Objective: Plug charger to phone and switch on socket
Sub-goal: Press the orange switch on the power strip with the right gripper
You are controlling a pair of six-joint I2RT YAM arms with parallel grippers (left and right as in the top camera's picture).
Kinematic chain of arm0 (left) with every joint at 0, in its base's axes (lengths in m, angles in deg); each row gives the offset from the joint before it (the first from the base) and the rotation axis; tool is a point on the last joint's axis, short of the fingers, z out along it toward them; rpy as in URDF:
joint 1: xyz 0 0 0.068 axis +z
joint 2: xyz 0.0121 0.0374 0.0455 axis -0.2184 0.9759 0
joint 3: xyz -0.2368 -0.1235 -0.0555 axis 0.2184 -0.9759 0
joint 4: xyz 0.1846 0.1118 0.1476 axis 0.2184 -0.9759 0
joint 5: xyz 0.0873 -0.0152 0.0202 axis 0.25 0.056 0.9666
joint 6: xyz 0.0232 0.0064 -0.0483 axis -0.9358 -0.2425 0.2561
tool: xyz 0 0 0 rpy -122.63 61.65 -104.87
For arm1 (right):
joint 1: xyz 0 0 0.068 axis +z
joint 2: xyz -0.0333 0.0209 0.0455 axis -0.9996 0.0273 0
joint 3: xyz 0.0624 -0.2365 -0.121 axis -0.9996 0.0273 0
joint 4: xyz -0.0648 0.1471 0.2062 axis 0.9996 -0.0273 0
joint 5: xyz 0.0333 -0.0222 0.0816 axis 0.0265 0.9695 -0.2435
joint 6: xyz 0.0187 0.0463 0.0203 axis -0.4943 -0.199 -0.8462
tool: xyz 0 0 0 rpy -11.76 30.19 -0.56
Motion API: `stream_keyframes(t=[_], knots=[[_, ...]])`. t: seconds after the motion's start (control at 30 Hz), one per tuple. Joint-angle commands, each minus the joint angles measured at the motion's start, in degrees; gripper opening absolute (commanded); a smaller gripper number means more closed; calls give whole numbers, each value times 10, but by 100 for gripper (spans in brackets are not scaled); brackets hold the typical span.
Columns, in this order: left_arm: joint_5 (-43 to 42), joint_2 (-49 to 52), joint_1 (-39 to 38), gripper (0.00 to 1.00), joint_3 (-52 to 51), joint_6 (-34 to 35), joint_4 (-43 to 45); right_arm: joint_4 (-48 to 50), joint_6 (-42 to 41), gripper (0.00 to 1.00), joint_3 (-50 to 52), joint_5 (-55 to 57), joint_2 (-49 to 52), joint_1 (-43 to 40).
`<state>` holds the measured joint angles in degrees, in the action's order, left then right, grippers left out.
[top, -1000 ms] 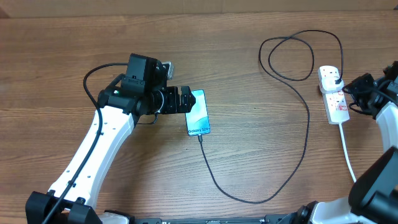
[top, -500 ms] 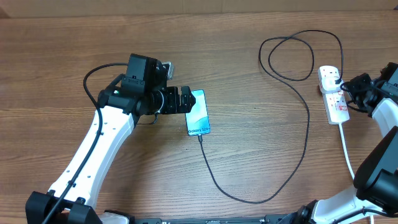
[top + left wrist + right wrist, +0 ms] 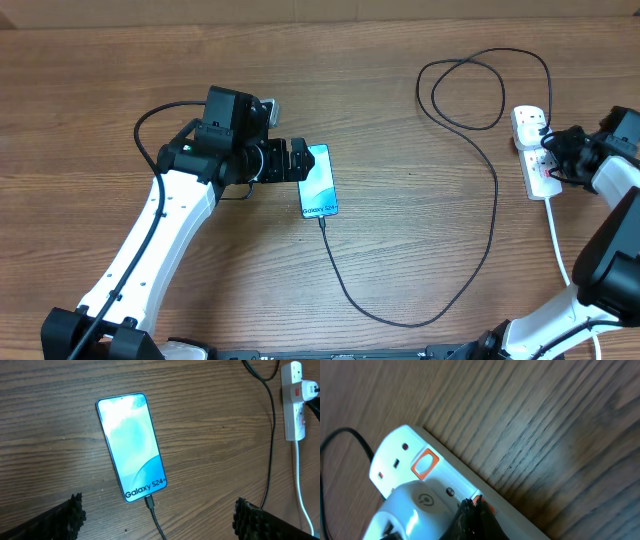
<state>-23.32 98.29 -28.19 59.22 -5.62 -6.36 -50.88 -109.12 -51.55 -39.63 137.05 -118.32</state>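
Observation:
The phone [image 3: 320,182] lies face up on the wooden table, its light blue screen [image 3: 131,445] reading "Galaxy S24+". The charger's small tip [image 3: 150,503] sits in the phone's lower end. Its thin black cable [image 3: 494,205] curves along the table, loops, and reaches the white socket [image 3: 536,160] at the right. My left gripper [image 3: 303,160] stands open just left of the phone, with nothing between its fingers [image 3: 70,515]. My right gripper [image 3: 472,507] is shut, its tip resting on a red switch [image 3: 485,505] of the socket [image 3: 400,452].
A second red switch [image 3: 425,465] shows further along the socket. A white adapter [image 3: 415,505] with a power symbol is plugged in beside my right fingertips. The socket's thick white cord [image 3: 558,240] trails toward the table's front right.
My right gripper has moved left onto the socket, its shut tip now on the switch. The left arm, phone and cable have not moved.

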Motion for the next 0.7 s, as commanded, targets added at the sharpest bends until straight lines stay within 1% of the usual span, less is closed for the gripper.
stream_keyframes(t=[0.0,0.27,0.67], knots=[[10,-4,-2,100,6,2,3,4,-2,4,-16,-8,17,10],[11,-4,-2,100,6,0,2,8,-2,4,-16,-8,18,24],[11,-4,-2,100,6,0,2,-32,4,4,-15,-19,20,52]])
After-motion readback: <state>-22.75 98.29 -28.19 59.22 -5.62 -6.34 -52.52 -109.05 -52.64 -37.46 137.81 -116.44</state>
